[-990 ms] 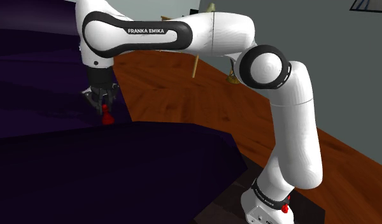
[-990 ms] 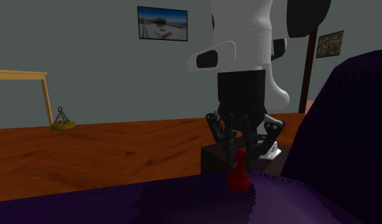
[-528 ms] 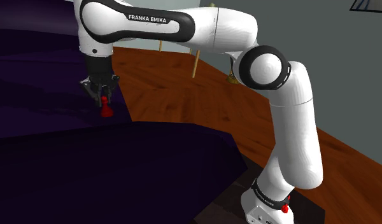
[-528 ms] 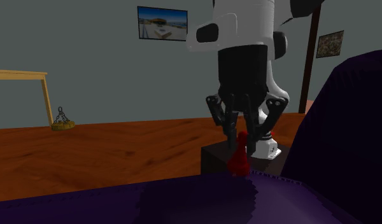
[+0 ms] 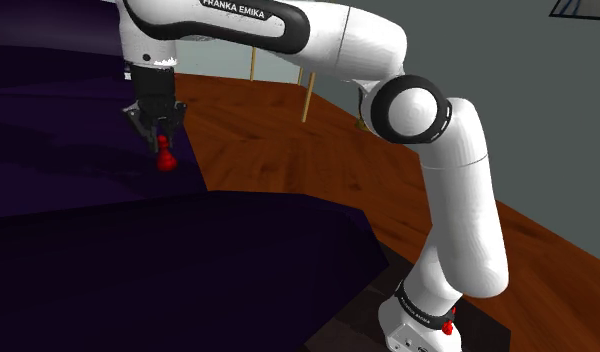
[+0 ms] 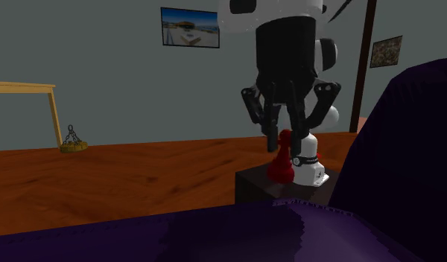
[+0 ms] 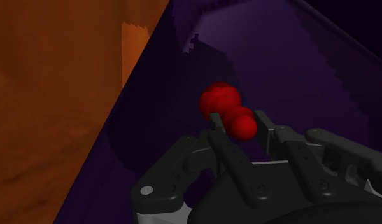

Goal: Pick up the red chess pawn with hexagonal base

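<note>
While the arm reaches from the stand up and to the shoulder view's left, the gripper points straight down over a dark purple sofa. Its two black fingers are clamped on the pawn, which is red and upright. They grip it at the head, and the body and base hang below the fingertips. In the second exterior view the gripper holds the pawn clear of the sofa, with open space between the base and the cushion. The pawn touches nothing but the fingers. The wrist view confirms the hold: the gripper has one finger on either side of the pawn, both in contact. Beyond it lies the sofa, bordered by the floor. The floor is reddish-brown wood and runs past the sofa to a grey wall. One container is noted, a yellowish bowl on chains, low by the wall on the second exterior view's left. Whether it holds anything cannot be told. A light wooden table stands beside it. Two pictures hang on the wall, one a landscape and the other dark. The stand is a dark box behind the sofa's edge, directly behind the pawn in that view.
</note>
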